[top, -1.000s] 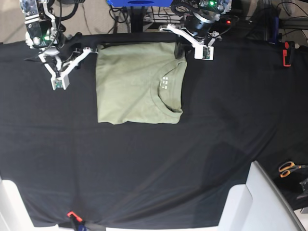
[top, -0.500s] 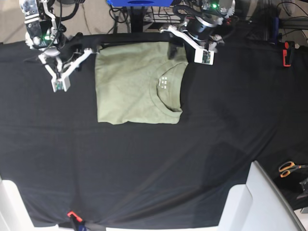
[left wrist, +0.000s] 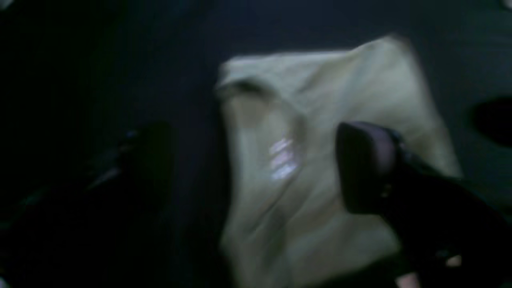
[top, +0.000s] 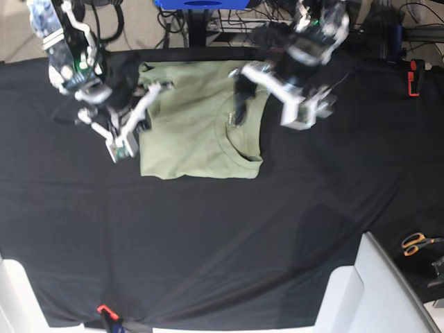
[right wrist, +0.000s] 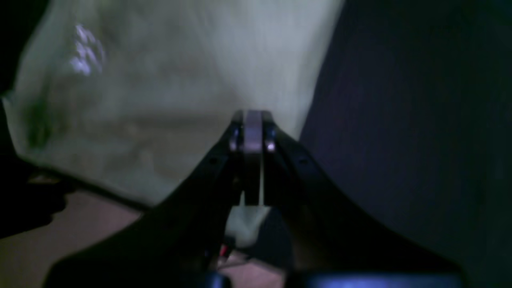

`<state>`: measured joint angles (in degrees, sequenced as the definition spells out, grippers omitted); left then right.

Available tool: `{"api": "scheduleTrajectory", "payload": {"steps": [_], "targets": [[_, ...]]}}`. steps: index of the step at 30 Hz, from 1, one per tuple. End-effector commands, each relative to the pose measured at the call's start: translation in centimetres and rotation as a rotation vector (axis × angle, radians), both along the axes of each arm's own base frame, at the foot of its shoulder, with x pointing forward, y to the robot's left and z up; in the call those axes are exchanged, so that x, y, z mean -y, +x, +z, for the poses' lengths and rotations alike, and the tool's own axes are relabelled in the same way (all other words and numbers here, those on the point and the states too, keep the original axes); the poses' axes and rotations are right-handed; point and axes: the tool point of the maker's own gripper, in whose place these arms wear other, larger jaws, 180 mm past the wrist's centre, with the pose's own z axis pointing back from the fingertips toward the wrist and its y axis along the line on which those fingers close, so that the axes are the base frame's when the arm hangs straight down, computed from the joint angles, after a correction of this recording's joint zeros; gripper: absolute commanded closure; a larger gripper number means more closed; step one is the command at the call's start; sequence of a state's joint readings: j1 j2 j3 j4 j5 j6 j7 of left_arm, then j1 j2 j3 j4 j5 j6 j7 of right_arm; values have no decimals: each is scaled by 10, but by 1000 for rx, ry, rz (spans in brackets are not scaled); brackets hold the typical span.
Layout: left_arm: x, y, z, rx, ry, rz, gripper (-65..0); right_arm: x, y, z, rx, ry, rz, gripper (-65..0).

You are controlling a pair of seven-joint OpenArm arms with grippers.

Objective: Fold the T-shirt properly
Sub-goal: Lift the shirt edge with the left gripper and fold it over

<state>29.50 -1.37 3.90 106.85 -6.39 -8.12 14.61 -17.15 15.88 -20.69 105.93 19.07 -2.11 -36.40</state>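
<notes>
The pale green T-shirt [top: 187,128] lies folded into a rectangle at the back of the black cloth, collar toward the right. Blurred by motion, my left gripper [top: 251,103] hovers over the collar side. In the left wrist view the left gripper [left wrist: 256,164] is open, with its dark fingers [left wrist: 364,168] straddling the T-shirt [left wrist: 320,224] and its neck label. My right gripper [top: 142,111] is at the shirt's left edge. In the right wrist view the right gripper [right wrist: 252,128] is shut above the T-shirt [right wrist: 180,80], with no cloth seen between the tips.
The black cloth [top: 208,243] covers the table. A red clamp [top: 414,76] sits at the back right and an orange clamp [top: 104,310] at the front edge. Scissors [top: 416,243] lie right of a white bin [top: 374,291] at the lower right.
The left gripper let go of the shirt's back right corner, opened and swung forward over the collar. The right arm moved forward and inward to the shirt's left edge, still shut.
</notes>
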Motion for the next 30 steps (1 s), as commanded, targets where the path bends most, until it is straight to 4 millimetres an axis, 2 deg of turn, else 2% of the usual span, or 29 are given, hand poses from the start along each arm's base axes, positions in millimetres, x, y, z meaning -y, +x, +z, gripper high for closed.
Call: {"api": "scheduleTrajectory", "payload": {"steps": [1,5,7,9,12,16,17,20,22,26,30], "targets": [[7,12,10,51,-20,-12,-408,-5,6,10,38,15,13,0],[23,35,10,76,-35,-50,0,-8,7,11,41,23,14,0],[19,38,11,79,-40,-28,0,-5,-1,5,17,19,7,0],[0,38,7,65,-30,52,0,-1,-6,-1,-2,8,5,0],[-32,29,-4,27,-27,159,0,18,-11,-12,-32,-24,-32,0],[-63,18,-14,-39,-190,283,0,35,-14,-20,-51,-47,-72,0],[-65,15,-21,-80,-235,293,-53,37,-14,-21,-54,-50,-73,0],[-75,3,-45,-196,-297,301,-433,36,-14,-22,-57,-51,-73,0],[-78,-2,-55,-227,-324,319,-643,35,-15,-22,-58,-50,-70,0],[-72,-9,-65,-254,-343,285,-650,34,-15,-22,-59,-49,-67,0],[-46,-9,-77,-275,-414,210,-650,34,-15,-22,-59,-49,-67,0]]}}
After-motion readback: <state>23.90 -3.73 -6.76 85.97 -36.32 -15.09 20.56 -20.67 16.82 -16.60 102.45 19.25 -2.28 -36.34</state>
